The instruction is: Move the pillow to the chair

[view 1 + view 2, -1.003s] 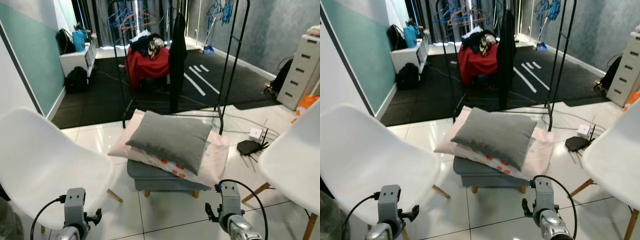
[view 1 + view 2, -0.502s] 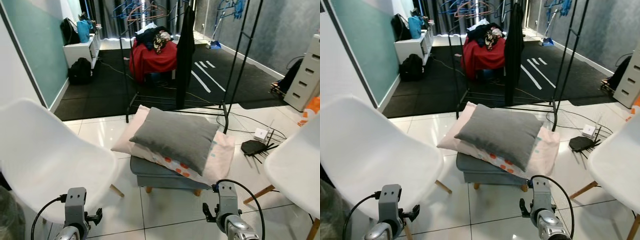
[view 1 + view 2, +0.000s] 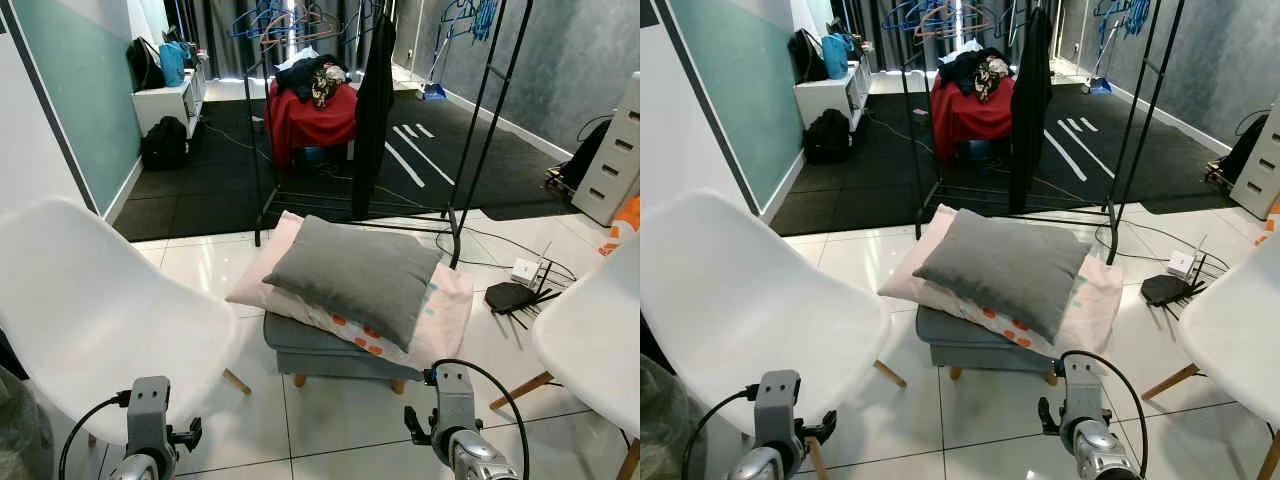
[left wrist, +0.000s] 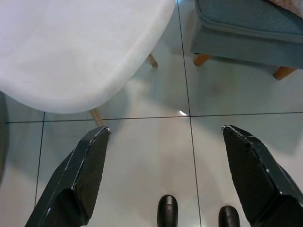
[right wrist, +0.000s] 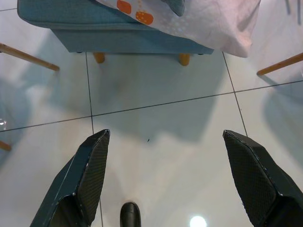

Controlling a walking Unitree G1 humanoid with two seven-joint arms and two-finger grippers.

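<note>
A grey pillow point(image 3: 350, 275) lies on top of a larger pink patterned pillow point(image 3: 445, 310), both stacked on a blue-grey footstool point(image 3: 320, 355) straight ahead. A white shell chair point(image 3: 100, 310) stands close on my left, and another white chair point(image 3: 595, 335) on my right. My left gripper point(image 4: 165, 128) hangs open above the floor tiles beside the left chair's seat point(image 4: 75, 47). My right gripper point(image 5: 165, 132) hangs open over the tiles in front of the footstool point(image 5: 118, 26). Neither holds anything.
A black clothes rack point(image 3: 485, 110) with a dark garment stands just behind the footstool. A router with cables point(image 3: 510, 295) lies on the floor at the right. A white drawer unit point(image 3: 615, 150), a red-covered pile point(image 3: 310, 110) and a black backpack point(image 3: 163, 140) are farther back.
The whole picture has shifted slightly, so the camera has moved. The pillows, chairs and both hanging arms keep their places.
</note>
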